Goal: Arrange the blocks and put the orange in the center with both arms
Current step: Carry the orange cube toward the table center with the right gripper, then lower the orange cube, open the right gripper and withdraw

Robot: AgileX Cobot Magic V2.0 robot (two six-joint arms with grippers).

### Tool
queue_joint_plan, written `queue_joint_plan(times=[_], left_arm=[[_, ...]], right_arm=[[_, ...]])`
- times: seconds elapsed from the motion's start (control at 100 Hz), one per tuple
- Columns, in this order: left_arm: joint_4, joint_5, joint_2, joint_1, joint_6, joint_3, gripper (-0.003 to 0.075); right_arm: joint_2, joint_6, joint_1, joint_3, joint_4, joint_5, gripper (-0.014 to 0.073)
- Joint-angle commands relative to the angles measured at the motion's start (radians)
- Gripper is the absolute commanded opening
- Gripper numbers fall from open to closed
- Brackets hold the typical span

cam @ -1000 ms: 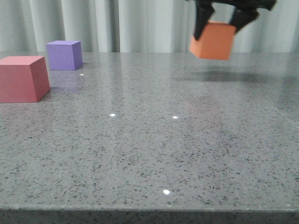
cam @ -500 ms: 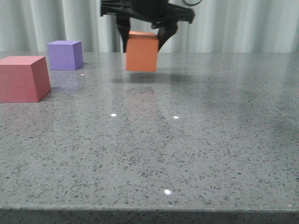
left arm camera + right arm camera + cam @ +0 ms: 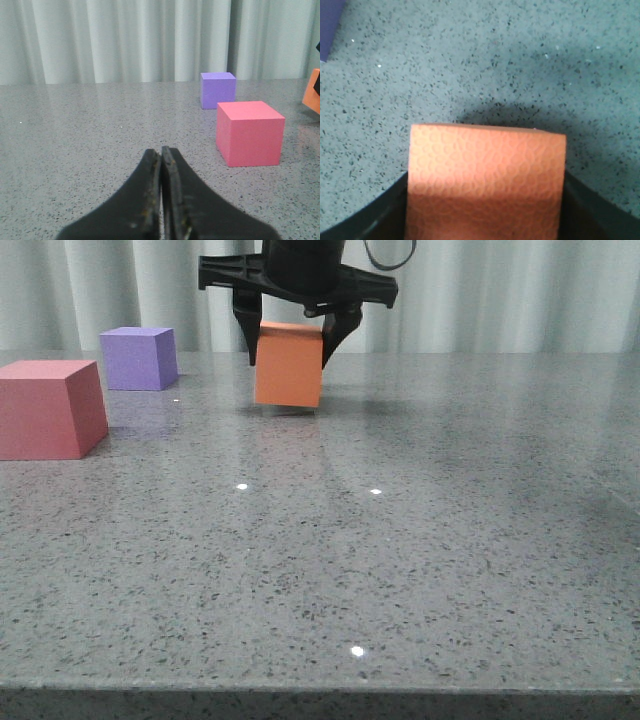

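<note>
Orange cube (image 3: 289,365) clamped in my right gripper (image 3: 295,325), slightly tilted, low over grey table (image 3: 420,540), far centre. Pink cube (image 3: 50,408) near left, purple cube (image 3: 139,358) behind it. My left gripper (image 3: 161,157) closed, empty.

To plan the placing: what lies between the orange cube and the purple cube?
Only bare table between the orange cube and purple cube, in the front view.
</note>
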Motion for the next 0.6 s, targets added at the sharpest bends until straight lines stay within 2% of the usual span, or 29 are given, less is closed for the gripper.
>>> queue_joint_plan(times=[0.0,0.22,0.49,0.59], left_arm=[[-0.003,-0.081,-0.037,0.002,-0.012,0.042,-0.002],[-0.003,-0.081,-0.037,0.002,-0.012,0.042,-0.002],[-0.003,-0.081,-0.037,0.002,-0.012,0.042,-0.002],[-0.003,-0.081,-0.037,0.002,-0.012,0.042,-0.002]], right_arm=[[-0.058,0.003,-0.002,-0.036,-0.016,-0.026,0.0471],[-0.055,0.003,0.001,-0.036,-0.014,-0.027,0.0614],[-0.089,-0.001,0.001,-0.039,-0.014,-0.02,0.0627],[-0.13,-0.058,-0.002,-0.039,-0.013,-0.006,0.0627]])
